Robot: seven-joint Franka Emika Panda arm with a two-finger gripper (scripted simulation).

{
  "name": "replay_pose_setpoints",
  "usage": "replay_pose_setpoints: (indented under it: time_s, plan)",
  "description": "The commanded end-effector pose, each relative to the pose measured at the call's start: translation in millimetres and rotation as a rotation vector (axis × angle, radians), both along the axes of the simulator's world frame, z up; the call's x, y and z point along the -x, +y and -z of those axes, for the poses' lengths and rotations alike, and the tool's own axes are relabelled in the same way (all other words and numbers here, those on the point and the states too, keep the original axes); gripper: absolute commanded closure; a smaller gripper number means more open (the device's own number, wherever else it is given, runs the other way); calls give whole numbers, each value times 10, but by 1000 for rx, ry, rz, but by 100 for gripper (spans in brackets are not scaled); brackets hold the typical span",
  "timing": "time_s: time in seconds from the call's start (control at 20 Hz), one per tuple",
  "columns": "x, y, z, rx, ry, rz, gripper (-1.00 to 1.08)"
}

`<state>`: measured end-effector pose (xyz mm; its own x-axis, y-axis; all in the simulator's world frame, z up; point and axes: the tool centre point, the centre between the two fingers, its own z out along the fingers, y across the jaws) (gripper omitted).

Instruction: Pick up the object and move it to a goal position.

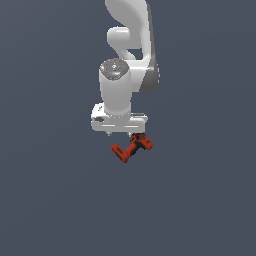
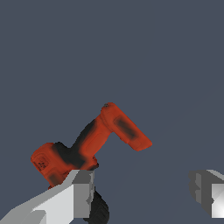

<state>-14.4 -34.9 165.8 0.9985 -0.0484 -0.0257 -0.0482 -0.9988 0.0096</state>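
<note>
Red-orange object (image 1: 132, 148) with black parts sits directly under the white gripper (image 1: 121, 134) in the exterior view — tilted, blocky end toward that view's left. Plain grey-blue ground all round. Wrist view: fingers (image 2: 81, 190) spread wide, not clamping — one pad right at the object's (image 2: 94, 140) dark end, contact unclear; the other well apart.

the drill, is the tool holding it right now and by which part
Not held, as far as the wrist view shows: the tool is open, one finger beside the drill near its handle, the other well apart.
</note>
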Motion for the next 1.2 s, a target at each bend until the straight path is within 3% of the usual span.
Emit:
replay_pose_setpoints:
  time_s: [0.0,0.4,1.15]
  plan:
    - [-4,-3,36,7,3,-30,-60]
    - [-36,-23,247,51,20,-219,-60]
    - [-97,-25,848,143,93,-761,-60]
